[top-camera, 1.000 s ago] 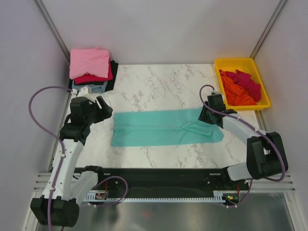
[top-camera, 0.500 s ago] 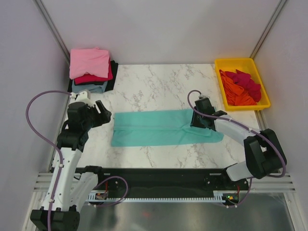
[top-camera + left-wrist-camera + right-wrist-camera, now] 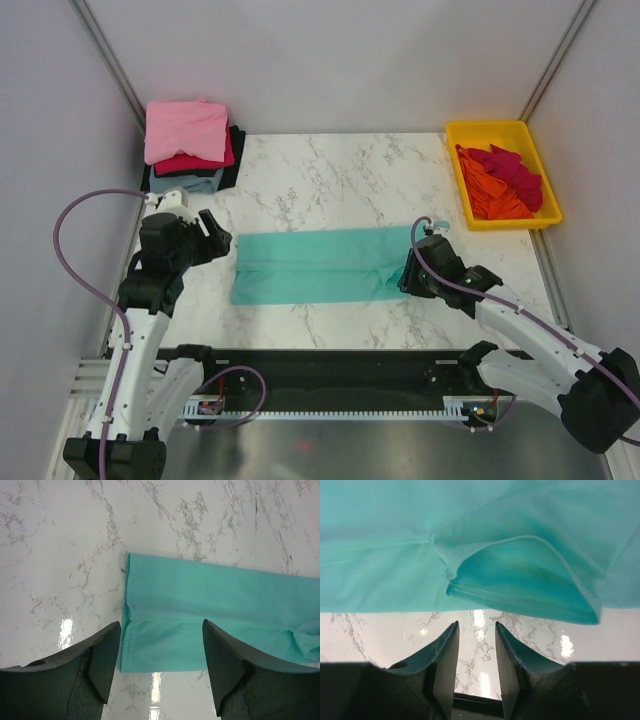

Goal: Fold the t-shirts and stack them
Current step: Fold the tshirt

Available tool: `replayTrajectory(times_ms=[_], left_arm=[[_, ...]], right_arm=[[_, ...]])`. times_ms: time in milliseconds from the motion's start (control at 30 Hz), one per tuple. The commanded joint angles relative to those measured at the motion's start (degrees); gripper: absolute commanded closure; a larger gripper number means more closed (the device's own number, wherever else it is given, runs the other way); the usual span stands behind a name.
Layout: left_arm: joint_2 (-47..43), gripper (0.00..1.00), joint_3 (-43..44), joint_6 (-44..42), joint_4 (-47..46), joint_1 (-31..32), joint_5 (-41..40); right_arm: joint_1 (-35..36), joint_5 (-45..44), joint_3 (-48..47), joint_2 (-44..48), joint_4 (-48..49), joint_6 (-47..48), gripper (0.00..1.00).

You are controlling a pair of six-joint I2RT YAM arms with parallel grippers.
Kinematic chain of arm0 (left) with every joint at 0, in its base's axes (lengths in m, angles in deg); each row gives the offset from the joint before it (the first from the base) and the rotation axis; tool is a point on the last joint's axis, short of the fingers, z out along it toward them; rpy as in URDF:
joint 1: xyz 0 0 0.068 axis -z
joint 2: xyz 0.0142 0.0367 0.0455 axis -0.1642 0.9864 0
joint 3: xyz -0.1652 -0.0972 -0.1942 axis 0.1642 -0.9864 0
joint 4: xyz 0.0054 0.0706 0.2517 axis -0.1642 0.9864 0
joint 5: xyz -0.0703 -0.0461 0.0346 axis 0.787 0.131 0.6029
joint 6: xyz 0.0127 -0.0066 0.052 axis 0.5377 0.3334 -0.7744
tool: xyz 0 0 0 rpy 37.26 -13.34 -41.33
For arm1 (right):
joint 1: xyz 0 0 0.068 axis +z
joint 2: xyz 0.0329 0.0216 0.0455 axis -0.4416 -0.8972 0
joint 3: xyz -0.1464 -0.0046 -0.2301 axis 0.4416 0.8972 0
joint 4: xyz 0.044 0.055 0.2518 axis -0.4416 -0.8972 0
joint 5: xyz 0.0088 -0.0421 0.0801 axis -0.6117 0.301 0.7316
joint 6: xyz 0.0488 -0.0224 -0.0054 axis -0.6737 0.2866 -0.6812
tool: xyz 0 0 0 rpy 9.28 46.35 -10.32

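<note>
One teal shirt (image 3: pixel 310 265) lies flat mid-bench. Four folded shirts (image 3: pixel 186 130) stacked far-left, pink on top. One tray (image 3: pixel 485 128) far-right, red and orange shirts (image 3: pixel 500 180) heaped, count unclear. Two arms: left pincer (image 3: pixel 215 234) wide open over teal's left end; right pincer (image 3: pixel 412 272) slightly open, empty, at right end. Marble bench (image 3: pixel 330 180), grey walls (image 3: pixel 340 60).

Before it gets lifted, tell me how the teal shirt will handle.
Probably floppy: the teal shirt lies flat in soft folds, so it would drape from any pinched edge. Likely light, being thin cloth. Its loose sleeve gapes open and may unfold or drag on the glossy table if pulled.
</note>
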Motion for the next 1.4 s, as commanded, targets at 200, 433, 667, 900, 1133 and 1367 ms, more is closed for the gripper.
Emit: replayTrajectory(times_ms=[200,433,667,900,1133,1367], left_arm=[[-0.33,0.27,-0.15,-2.87,-0.44,0.18,1.96],[-0.16,0.27,-0.15,-2.96,-0.44,0.36,1.96],[0.37,0.27,-0.15,-2.79,-0.44,0.44,2.23],[3.88,0.28,0.28,-2.26,0.17,0.44,1.08],[17.39,0.31,3.97,1.52,-1.14,6.49,0.92],[40.6,0.3,9.78,6.26,-4.48,13.54,-0.15]], right_arm=[[-3.94,-18.98,-22.04,-12.82,-3.36,6.91,0.59],[-8.52,-11.09,-19.08,-23.82,3.14,7.53,0.62],[-3.87,-6.42,-6.7,-15.42,4.56,3.05,0.62],[-0.61,-2.63,0.53,-0.55,-1.94,-2.84,0.61],[-3.84,-11.16,-7.89,-8.94,-2.48,-1.09,0.57],[-8.51,-10.28,-13.53,-27.76,3.59,0.93,0.58]])
